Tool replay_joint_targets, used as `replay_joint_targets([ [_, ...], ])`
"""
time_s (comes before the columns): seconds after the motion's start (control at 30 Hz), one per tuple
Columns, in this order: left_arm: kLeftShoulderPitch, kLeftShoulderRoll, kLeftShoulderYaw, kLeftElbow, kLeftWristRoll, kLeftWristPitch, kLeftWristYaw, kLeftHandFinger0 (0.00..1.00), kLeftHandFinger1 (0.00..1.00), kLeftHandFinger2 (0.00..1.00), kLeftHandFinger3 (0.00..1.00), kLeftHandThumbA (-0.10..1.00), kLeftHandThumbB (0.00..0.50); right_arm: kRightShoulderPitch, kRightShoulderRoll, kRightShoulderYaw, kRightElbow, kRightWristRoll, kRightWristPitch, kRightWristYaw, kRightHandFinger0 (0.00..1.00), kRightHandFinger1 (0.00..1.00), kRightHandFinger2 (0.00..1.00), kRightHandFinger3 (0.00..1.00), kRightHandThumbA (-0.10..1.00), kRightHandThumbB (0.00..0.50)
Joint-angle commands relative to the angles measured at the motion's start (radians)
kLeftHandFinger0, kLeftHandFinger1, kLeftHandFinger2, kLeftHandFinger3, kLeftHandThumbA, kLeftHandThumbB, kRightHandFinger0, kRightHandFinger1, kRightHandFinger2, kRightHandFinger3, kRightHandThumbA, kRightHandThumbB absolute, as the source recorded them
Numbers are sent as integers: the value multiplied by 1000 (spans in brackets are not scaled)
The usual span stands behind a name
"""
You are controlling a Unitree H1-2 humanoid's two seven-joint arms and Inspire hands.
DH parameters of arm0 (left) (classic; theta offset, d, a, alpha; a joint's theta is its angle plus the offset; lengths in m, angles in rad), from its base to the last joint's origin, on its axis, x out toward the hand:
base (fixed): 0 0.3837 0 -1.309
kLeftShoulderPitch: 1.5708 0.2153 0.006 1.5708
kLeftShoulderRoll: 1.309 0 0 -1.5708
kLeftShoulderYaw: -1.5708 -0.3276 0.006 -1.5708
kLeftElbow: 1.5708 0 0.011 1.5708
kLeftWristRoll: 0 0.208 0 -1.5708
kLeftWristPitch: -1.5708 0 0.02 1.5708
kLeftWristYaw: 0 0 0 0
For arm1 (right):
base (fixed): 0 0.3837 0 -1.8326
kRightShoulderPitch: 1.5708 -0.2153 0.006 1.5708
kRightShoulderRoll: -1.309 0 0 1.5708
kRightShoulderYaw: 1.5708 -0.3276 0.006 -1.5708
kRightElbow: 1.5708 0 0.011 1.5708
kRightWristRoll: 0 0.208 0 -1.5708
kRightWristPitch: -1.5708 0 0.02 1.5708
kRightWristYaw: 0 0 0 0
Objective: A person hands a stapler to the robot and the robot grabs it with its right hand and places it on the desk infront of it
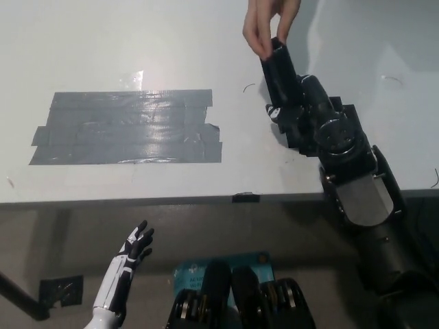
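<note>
A black stapler (280, 72) stands up from the white desk (137, 48) at the upper right in the head view. A person's hand (269, 24) pinches its top end from above. My black right hand (296, 110) is wrapped around the stapler's lower part, fingers closed on it, with the forearm (357, 178) coming up from the bottom right. My white left hand (130, 257) rests below the desk edge at the lower left, fingers spread and holding nothing.
A large patch of grey tape strips (127, 127) covers the desk's left middle. A small dark tab (245, 197) sits on the desk's front edge. A blue item (206, 271) lies below the desk near the bottom middle.
</note>
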Motion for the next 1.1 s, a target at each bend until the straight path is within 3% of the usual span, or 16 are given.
replay_joint_targets([
  [0.0, -11, 8, -1, -30, 0, -11, -10, 982, 1000, 1000, 1000, 1000, 429, -30, 0, 10, -99, -32, 7, -55, 2, 446, 824, 774, -37, 151],
  [0.17, -9, 7, -2, -26, 5, -17, -7, 989, 1000, 1000, 1000, 1000, 421, -13, 0, 13, -149, -27, 10, -49, 16, 479, 850, 781, -96, 146],
  [0.23, -9, 10, -2, -24, 7, -23, -8, 990, 1000, 1000, 1000, 1000, 427, -6, -4, 22, -181, -27, 12, -35, 33, 520, 890, 829, -100, 149],
  [0.4, -11, 11, -2, -21, -2, -19, -14, 1000, 1000, 1000, 1000, 1000, 426, 10, -26, 52, -289, -37, 16, 34, 47, 538, 867, 857, -93, 130],
  [0.53, -15, 11, 0, -17, -5, -20, -16, 1000, 1000, 1000, 1000, 1000, 428, 14, -54, 89, -354, -37, 16, 104, 23, 500, 818, 873, -100, 128],
  [0.63, -13, 11, 1, -19, -3, -16, -16, 1000, 1000, 1000, 1000, 1000, 436, 22, -74, 125, -377, -48, 16, 167, 0, 418, 787, 905, -100, 143],
  [0.8, -15, 13, -1, -13, 2, -28, -19, 996, 1000, 1000, 1000, 1000, 427, 70, -115, 237, -353, -90, 16, 284, 51, 521, 893, 946, -100, 127],
  [0.97, -19, 12, -1, -12, 5, -22, -16, 989, 1000, 1000, 1000, 1000, 420, 77, -144, 298, -310, -89, 11, 303, 50, 531, 907, 940, -100, 140],
  [1.07, -26, 15, 0, -14, 11, -23, -15, 981, 1000, 1000, 1000, 1000, 427, 79, -185, 356, -189, -114, -56, 328, 62, 585, 954, 978, -100, 144],
])
